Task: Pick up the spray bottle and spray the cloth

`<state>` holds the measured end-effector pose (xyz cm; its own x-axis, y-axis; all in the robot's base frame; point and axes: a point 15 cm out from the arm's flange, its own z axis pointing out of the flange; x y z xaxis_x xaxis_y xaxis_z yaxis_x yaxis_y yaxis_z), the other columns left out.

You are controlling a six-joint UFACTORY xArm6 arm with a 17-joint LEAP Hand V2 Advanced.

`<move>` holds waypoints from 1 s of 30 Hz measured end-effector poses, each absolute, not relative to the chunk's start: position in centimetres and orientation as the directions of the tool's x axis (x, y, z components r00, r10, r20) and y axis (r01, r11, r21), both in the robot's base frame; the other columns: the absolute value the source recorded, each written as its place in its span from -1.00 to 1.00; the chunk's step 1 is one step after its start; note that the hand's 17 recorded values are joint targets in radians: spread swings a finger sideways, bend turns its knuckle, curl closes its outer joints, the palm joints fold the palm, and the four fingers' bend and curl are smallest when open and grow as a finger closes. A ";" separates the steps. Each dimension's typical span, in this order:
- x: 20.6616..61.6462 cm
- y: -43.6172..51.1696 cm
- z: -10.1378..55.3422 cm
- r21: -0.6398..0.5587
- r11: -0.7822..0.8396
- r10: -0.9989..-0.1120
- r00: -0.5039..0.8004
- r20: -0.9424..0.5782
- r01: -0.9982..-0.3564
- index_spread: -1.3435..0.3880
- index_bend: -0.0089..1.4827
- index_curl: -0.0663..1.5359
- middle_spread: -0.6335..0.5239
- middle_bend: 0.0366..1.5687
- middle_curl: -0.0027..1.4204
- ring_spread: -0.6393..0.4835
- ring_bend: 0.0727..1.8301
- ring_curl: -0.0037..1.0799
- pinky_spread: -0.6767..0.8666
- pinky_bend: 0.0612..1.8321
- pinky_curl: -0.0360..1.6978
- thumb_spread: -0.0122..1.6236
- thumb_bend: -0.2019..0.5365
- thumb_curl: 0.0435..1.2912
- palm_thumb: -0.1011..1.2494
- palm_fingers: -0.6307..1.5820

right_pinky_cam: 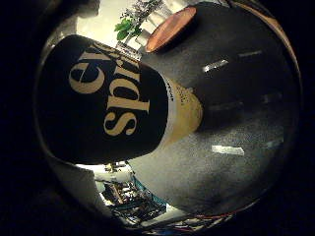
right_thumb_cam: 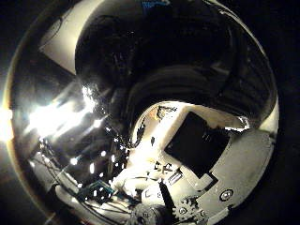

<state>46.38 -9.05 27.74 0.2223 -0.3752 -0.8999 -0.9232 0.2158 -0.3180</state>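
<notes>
Spray bottle [right_pinky_cam: 113, 103] fills much of the little-finger-side view, so it sits close against the palm, dark label facing the camera. Its long axis runs down to a pale base near the grey table [right_pinky_cam: 236, 98]. Hand [right_thumb_cam: 201, 173]: white and black parts show on the thumb side; whether the fingers are curled round the bottle cannot be told. Farther off, a reddish-brown disc [right_pinky_cam: 170, 28] lies on the table. No cloth in view.

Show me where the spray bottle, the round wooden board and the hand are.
spray bottle [right_pinky_cam: 113, 98]: little finger side palm view, on its dark label.
round wooden board [right_pinky_cam: 170, 28]: same view, on its brown face.
hand [right_thumb_cam: 211, 164]: thumb side palm view, on its white body.
</notes>
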 end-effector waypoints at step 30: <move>45.9 -4.0 36.6 -0.351 0.194 -0.342 0.272 -0.899 -0.916 0.16 0.26 0.29 -0.28 0.47 0.32 -0.26 0.47 0.29 -0.41 0.31 0.10 0.46 -0.48 -0.40 0.43 0.57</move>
